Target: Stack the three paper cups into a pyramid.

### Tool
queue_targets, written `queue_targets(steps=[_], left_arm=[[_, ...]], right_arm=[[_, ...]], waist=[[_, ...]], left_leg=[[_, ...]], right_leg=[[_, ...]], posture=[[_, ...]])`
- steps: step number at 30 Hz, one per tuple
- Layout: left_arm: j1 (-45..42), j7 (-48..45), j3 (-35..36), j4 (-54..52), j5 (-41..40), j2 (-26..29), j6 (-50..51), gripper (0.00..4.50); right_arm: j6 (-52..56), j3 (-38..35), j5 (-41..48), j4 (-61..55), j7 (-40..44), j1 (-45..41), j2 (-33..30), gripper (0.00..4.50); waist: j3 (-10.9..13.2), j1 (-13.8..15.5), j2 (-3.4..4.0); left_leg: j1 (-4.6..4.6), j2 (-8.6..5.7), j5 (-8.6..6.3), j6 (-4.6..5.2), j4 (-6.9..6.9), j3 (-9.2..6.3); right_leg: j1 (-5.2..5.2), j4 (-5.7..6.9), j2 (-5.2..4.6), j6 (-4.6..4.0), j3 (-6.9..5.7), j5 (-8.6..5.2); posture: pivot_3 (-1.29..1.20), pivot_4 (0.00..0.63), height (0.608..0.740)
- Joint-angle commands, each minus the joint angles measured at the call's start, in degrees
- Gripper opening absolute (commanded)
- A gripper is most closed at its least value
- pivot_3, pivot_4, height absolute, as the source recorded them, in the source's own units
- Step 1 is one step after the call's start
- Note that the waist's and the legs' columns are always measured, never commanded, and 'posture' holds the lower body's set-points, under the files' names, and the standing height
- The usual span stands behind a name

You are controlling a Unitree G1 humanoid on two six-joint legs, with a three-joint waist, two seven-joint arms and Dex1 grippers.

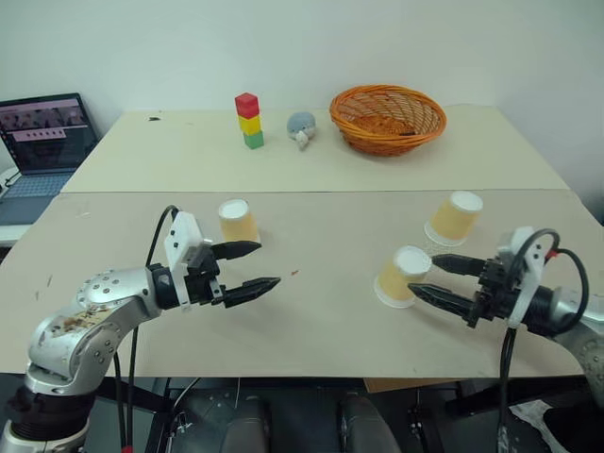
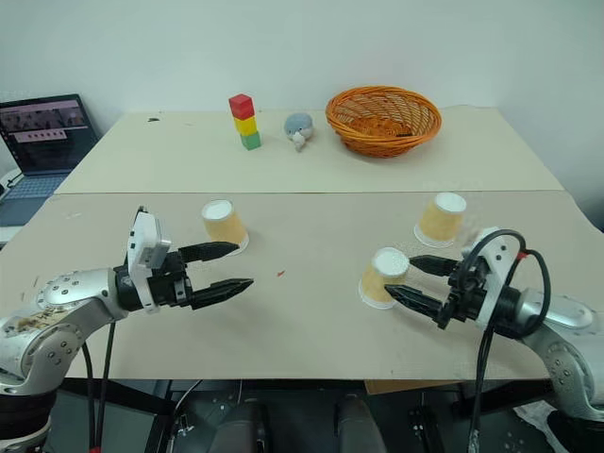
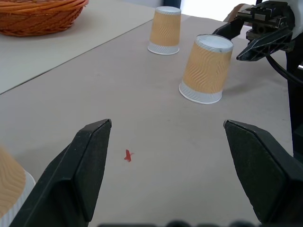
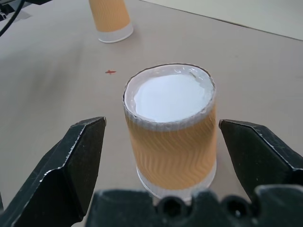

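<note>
Standing upside down on the surface (image 1: 311, 283), the three paper cups (image 1: 404, 276) are well apart: one between your right gripper (image 1: 444, 280)'s wide-open, empty jaws, one (image 1: 454, 219) just behind, one (image 1: 238, 221) beside the left gripper (image 1: 247, 267), also open and empty. They look light and crushable, so close gently around the mid-wall, not the rim.

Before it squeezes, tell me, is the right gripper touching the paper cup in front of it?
Apart. The right wrist view shows the right gripper open, table visible between each finger and the upside-down paper cup.
</note>
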Motion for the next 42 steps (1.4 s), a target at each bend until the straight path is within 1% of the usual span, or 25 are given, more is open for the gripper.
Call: queue_targets(steps=[1,7,10,11,16,18,20,23,26,31,33,35,36,39,42], left_arm=[[0.7,0.7,2.0,-1.7,-0.8,0.4,0.0,4.05],[3.1,2.1,3.9,-3.3,-2.0,0.5,0.7,4.05],[4.7,2.9,5.8,-4.4,-4.5,0.7,2.6,4.05],[5.4,3.2,6.6,-4.7,-5.7,0.9,3.5,4.1],[9.5,2.9,11.2,-4.9,-11.7,3.1,7.9,4.1],[11.2,2.5,13.5,-4.0,-14.1,3.9,9.5,4.1],[14.2,0.9,17.5,-0.3,-16.5,4.7,11.0,4.1],[19.0,-2.2,21.2,4.9,-14.9,6.3,10.7,4.1],[22.6,-4.5,22.0,6.3,-11.6,7.5,8.3,4.1],[23.4,-4.9,21.2,2.8,-11.4,6.5,7.5,4.1],[23.1,-3.8,21.0,1.5,-12.1,6.0,8.1,4.1],[23.2,-3.3,20.9,0.2,-12.5,5.6,8.1,4.1],[23.3,-3.0,21.0,-0.8,-12.8,5.3,8.0,4.1],[22.8,-1.9,21.3,-3.6,-14.4,4.8,8.3,4.1],[21.7,-0.6,20.6,-5.8,-16.0,5.0,8.9,4.1]], right_arm=[[-2.3,1.3,-1.1,1.4,0.9,-3.6,0.6,4.5],[-4.3,4.4,-3.6,5.3,2.5,-7.2,1.5,4.5],[-5.1,5.5,-4.3,7.0,3.3,-9.0,2.3,4.5],[-5.1,5.7,-4.3,7.6,3.5,-9.6,2.6,3.99],[-6.4,6.8,-5.9,9.6,3.6,-11.5,3.6,2.59],[-6.5,7.2,-6.4,10.4,3.8,-12.3,3.9,2.56],[-6.9,8.2,-7.0,11.4,4.3,-14.2,4.6,2.56],[-6.8,10.8,-7.3,13.4,5.2,-18.6,6.7,2.56],[-6.1,15.7,-7.2,14.1,7.4,-24.4,10.3,2.56],[-5.3,22.7,-8.5,17.0,10.8,-31.5,15.8,2.56],[-7.0,26.6,-10.8,19.3,12.7,-33.7,18.1,2.56],[-8.1,28.8,-12.1,21.4,14.1,-35.3,19.7,2.56],[-8.7,29.9,-12.9,22.8,14.8,-36.4,20.8,2.56],[-10.9,31.7,-15.3,28.2,16.2,-39.3,23.9,2.56],[-12.9,31.8,-17.0,33.6,16.8,-42.4,26.9,2.56]], waist=[[0.0,0.0,0.01],[0.0,-0.3,0.02],[0.0,-0.3,0.03],[0.0,-0.3,0.05],[0.1,-0.4,0.04],[0.1,-0.4,0.05],[0.1,-0.5,0.08],[0.1,-1.1,0.1],[0.1,-1.8,0.11],[0.1,-1.9,0.14],[0.2,-1.8,0.15],[0.2,-1.9,0.15],[0.2,-1.9,0.15],[0.2,-2.1,0.15],[0.2,-2.2,0.17]], left_leg=[[0.0,-0.01,0.0,0.0,0.0,-0.01],[0.0,-0.02,0.01,-0.02,-0.02,-0.08],[-0.02,-0.03,0.01,-0.02,-0.01,-0.1],[-0.02,-0.05,0.01,-0.02,-0.01,-0.1],[0.0,-0.07,0.01,-0.02,-0.01,-0.16],[0.02,-0.07,0.01,-0.02,-0.02,-0.17],[0.02,-0.07,0.02,-0.03,-0.01,-0.17],[0.07,-0.06,0.02,-0.04,-0.02,-0.18],[0.06,-0.06,0.01,-0.03,-0.05,-0.18],[0.02,-0.07,0.03,-0.06,-0.04,-0.21],[0.02,-0.07,0.04,-0.08,-0.04,-0.24],[0.02,-0.15,0.04,-0.08,-0.06,-0.23],[-0.01,-0.23,0.04,-0.08,-0.07,-0.23],[-0.04,-0.32,0.05,-0.1,-0.06,-0.24],[-0.08,-0.33,0.05,-0.11,-0.03,-0.25]], right_leg=[[0.0,0.01,0.0,0.0,0.0,0.0],[-0.01,0.03,0.0,0.0,-0.01,0.0],[-0.02,0.03,-0.03,0.0,-0.03,0.0],[-0.02,0.03,-0.06,0.0,-0.02,0.0],[-0.03,0.09,-0.07,0.0,-0.02,0.0],[-0.03,0.1,-0.06,0.0,-0.03,0.0],[-0.04,0.12,-0.06,0.0,-0.03,0.0],[-0.08,0.17,-0.02,-0.02,-0.02,-0.01],[-0.14,0.19,-0.01,-0.11,-0.05,-0.06],[-0.14,0.19,-0.06,-0.12,-0.08,-0.06],[-0.08,0.19,-0.17,-0.12,-0.2,-0.06],[-0.08,0.22,-0.39,-0.11,-0.42,-0.05],[-0.11,0.23,-0.69,-0.11,-0.77,-0.05],[-0.12,0.67,-1.0,-0.12,-0.97,-0.05],[-0.13,0.68,-1.05,-0.12,-0.98,-0.05]], posture=[[0.0,0.15,0.629],[0.0,0.15,0.629],[0.0,0.15,0.629],[0.0,0.15,0.629],[0.0,0.15,0.629],[0.0,0.15,0.629],[0.0,0.15,0.629],[0.0,0.15,0.629],[0.0,0.15,0.629],[0.0,0.15,0.629],[0.0,0.15,0.629],[0.0,0.15,0.629],[0.0,0.15,0.629],[0.0,0.15,0.629],[0.0,0.15,0.629]])
